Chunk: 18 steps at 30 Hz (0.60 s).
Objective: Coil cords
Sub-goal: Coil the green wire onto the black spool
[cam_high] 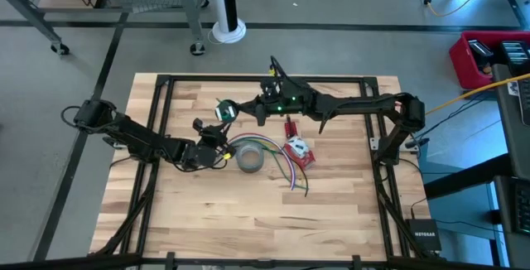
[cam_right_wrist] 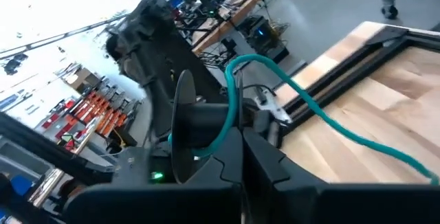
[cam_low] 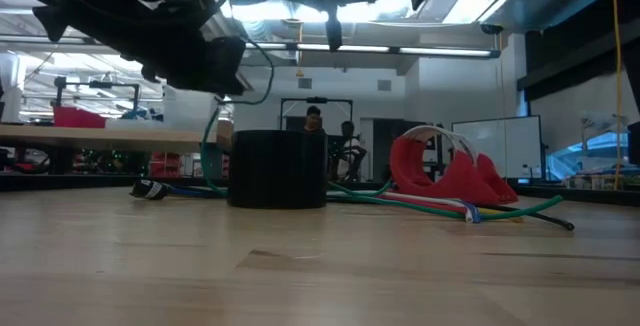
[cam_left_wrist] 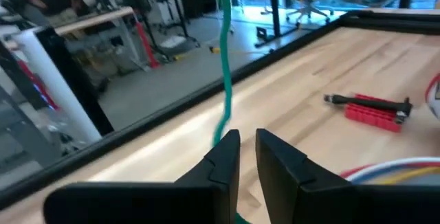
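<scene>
From my remote station I see both arms meeting over the middle of the worktop. The right end effector grips a black spool with the green cord running over it, holding it raised above the wood. The left end effector clamps the same cord lower down, just left of the grey tape roll. Loose coloured cords and a red bag lie right of the roll.
</scene>
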Tool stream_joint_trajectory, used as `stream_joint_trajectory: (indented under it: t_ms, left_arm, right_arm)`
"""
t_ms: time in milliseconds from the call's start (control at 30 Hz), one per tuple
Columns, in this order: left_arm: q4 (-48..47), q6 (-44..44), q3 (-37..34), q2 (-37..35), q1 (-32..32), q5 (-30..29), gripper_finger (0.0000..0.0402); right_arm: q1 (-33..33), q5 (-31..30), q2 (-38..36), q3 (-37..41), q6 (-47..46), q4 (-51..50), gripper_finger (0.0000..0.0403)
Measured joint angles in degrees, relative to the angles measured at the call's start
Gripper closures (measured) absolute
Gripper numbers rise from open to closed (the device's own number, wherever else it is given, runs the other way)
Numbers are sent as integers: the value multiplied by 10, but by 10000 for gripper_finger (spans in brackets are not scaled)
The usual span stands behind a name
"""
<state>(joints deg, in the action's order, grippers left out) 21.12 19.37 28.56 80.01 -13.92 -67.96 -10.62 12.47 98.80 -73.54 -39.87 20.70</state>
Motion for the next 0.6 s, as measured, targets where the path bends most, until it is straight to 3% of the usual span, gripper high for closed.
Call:
stream_joint_trajectory:
  t_ms: [367, 600]
  left_arm:
    - [5, 33, 0, 0, 4, 32, 354]
    - [5, 83, 0, 0, 27, 98, 309]
  right_arm:
    - [36, -19, 0, 0, 13, 23, 402]
    - [35, -19, 0, 0, 12, 23, 402]
